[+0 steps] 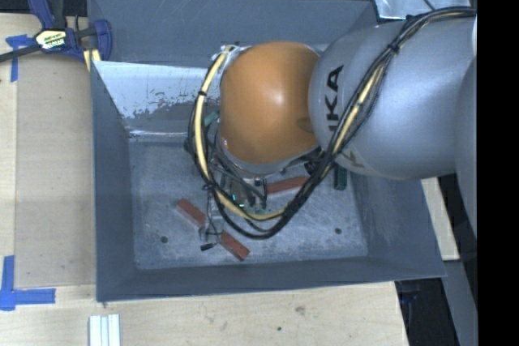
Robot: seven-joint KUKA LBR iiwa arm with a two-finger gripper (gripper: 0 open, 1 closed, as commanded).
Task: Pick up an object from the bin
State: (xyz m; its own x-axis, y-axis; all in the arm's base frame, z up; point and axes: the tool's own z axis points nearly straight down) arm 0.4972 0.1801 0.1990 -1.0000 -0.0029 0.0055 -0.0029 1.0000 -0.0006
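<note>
The bin [109,198] is a grey metal box with sloping walls and a flat, scuffed floor. On that floor lie a few small things, spread out rather than heaped, all in the half nearer the front wall.

The arm [405,101] comes in over the right rim and covers much of the bin's middle and right. Its round orange cover [263,101] hangs above the floor's centre and hides what is under it. Black and yellow cables [201,105] loop round the cover's left side and sag below it, crossing the floor in front.

The gripper [211,237] points down from under the cover to the front-left part of the floor, low and close to the surface. I cannot tell whether it is open or closed, and nothing can be seen held in it.

Two flat red-brown strips lie on the floor. The front strip [234,248] is under the gripper's tip, slanted, with its middle hidden by the tip; it is the nearest thing. Its left end [190,213] lies up and left of the tip. The right strip [285,186] is partly hidden by the cables and the cover. A small green piece [340,179] peeks out beside the arm, towards the right wall.
</note>
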